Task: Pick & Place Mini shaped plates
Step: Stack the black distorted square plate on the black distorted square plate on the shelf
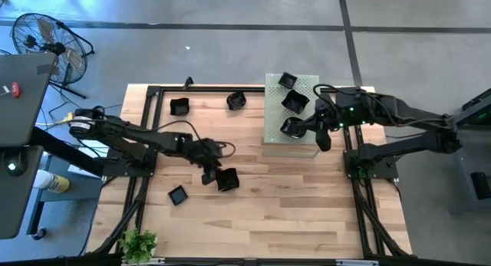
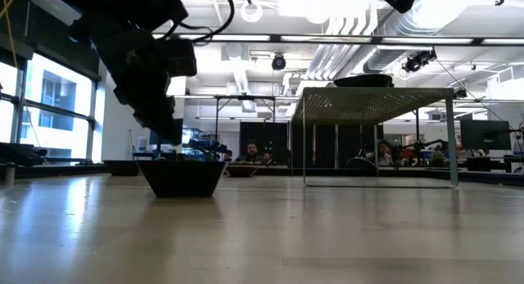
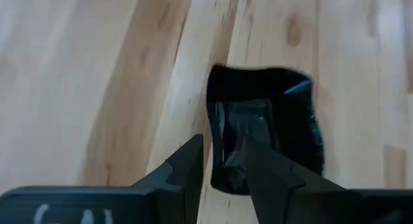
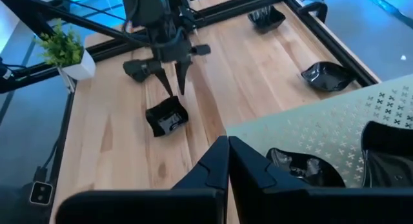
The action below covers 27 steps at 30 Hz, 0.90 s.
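A square glossy black mini plate point(image 1: 228, 179) point(image 3: 284, 121) sits flat on the wooden table near its middle. My left gripper point(image 1: 209, 174) point(image 3: 221, 146) is open and slants down over the plate's left rim, with its tips just above it point(image 4: 175, 90). My right gripper point(image 1: 322, 139) point(image 4: 228, 150) is shut and empty. It hangs high over the near right part of the raised pale green perforated board point(image 1: 276, 136). Three black plates rest on that board point(image 1: 288, 81) point(image 1: 295, 101) point(image 1: 291, 128).
More black plates lie on the table at the near left point(image 1: 178, 195) and far left point(image 1: 179, 106) point(image 1: 236, 100). The board stands on thin legs point(image 2: 454, 153). A black frame point(image 1: 146, 143) borders the table, and a small plant point(image 1: 138, 243) stands at the near left corner.
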Available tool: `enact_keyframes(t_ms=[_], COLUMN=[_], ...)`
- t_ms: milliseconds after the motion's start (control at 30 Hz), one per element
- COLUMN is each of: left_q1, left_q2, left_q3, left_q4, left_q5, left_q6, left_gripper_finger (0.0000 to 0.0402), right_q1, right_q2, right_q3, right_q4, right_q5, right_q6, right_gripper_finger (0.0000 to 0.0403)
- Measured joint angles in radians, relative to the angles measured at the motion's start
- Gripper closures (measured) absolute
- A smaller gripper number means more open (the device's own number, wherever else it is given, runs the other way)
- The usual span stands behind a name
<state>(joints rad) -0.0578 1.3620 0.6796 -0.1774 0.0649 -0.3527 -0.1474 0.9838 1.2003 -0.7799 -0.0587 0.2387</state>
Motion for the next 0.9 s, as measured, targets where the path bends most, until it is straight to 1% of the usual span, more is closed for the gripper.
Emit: enact_keyframes(t_ms=[200,300,400,500,633,700,800,900], left_q1=[-0.011,-0.01,-0.009,-0.01,-0.008,-0.008,-0.007,0.022], left_q2=[0.076,0.097,0.109,0.11,0.095,0.077,0.036,-0.015], left_q3=[0.0,0.0,0.0,0.0,0.002,0.017,0.061,0.109], left_q4=[0.003,0.004,0.012,0.017,0.017,0.009,-0.033,-0.089], left_q5=[0.003,-0.024,-0.029,-0.028,-0.001,0.003,-0.025,-0.047], left_q6=[-0.068,-0.075,-0.076,-0.071,-0.07,-0.071,-0.071,-0.075], left_gripper_finger=[0.0296,0.0296,0.03,0.0326,0.0388,0.0394,0.0393,0.0399], right_q1=[0.0,0.0,0.0,0.0,0.0,0.0,0.0,0.0], right_q2=[-0.01,-0.009,-0.009,-0.009,-0.009,-0.009,-0.009,-0.009], right_q3=[0.0,0.0,0.0,0.0,0.0,0.0,0.0,0.0], right_q4=[0.0,0.0,0.0,0.0,0.0,0.0,0.0,0.0], right_q5=[0.0,0.0,0.0,0.0,0.006,0.008,0.024,0.028], right_q6=[-0.03,-0.038,-0.038,-0.038,-0.037,-0.037,-0.037,-0.03], right_gripper_finger=[0.0398,0.0397,0.04,0.0401,0.0399,0.04,0.0401,0.0397])
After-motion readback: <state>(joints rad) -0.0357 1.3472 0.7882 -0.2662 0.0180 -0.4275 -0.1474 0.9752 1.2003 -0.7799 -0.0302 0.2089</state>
